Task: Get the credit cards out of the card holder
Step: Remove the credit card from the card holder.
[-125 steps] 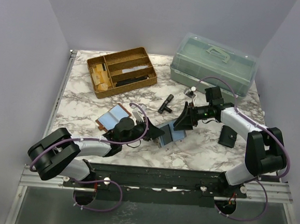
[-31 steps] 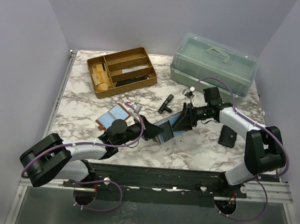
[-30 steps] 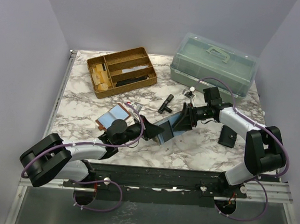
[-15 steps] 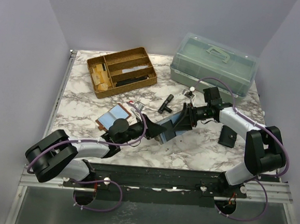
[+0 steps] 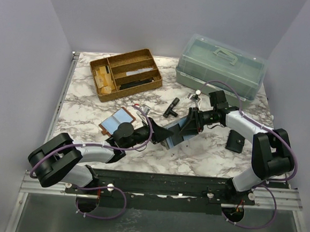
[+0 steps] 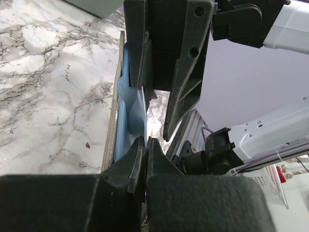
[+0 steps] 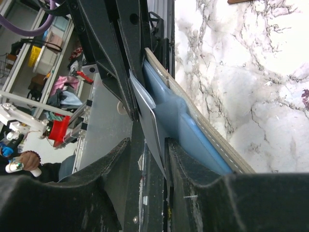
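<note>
- Card holder: just toward 6 o'clock from the table's centre, face up between the two grippers. Tan back, light-blue pockets inside.
- Left gripper: comes at the holder from 9 o'clock. Fingers pressed together on the edge of a credit card, a thin pale-blue sheet.
- The pinched card stands partly out of the blue pocket, and its far end runs up toward the other tool's fingers. How much of it is inside the pocket cannot be told.
- Right gripper: comes in from 3 o'clock. Fingers are closing on a thin layer at the holder's rim. The right wrist view shows the tan-backed panel lying just outside one finger. Whether the layer is a flap or also the card, cannot tell.
- The two sets of fingertips sit very close, nearly facing, with the holder between them.
- Blue-faced flat piece, brownish rim: flat on the marble at 9 o'clock from the holder, partly under the left arm.
- Wooden tray with compartments: 11 o'clock on the table.
- Lidded green box: 1 o'clock.
- Small black tool: 12 o'clock from the holder, near.
- Black pouch: 3 o'clock from the holder, beside the right forearm.
</note>
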Tool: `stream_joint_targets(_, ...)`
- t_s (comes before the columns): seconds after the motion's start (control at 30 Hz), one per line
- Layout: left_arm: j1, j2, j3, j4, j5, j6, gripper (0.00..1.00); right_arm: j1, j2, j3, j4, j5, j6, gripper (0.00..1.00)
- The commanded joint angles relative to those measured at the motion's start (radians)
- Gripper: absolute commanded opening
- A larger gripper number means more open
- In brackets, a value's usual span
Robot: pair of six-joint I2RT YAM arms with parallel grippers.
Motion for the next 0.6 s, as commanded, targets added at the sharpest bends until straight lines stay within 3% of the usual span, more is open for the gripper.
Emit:
stream_joint_targets(0.0,-0.007,-0.001,0.011,0.081,0.026,-0.005,0.0,0.007,0.01,-0.001,0.023,-0.041,0.005,0.38)
stream_joint_targets(0.3,-0.007,-0.03,-0.017,0.084,0.023,-0.006,0.0,0.005,0.002,0.003,0.024,-0.042,0.007,0.32)
stream_joint_targets(0.57,-0.007,-0.054,-0.041,0.085,0.031,-0.007,0.0,0.006,0.001,0.003,0.025,-0.062,0.005,0.09)
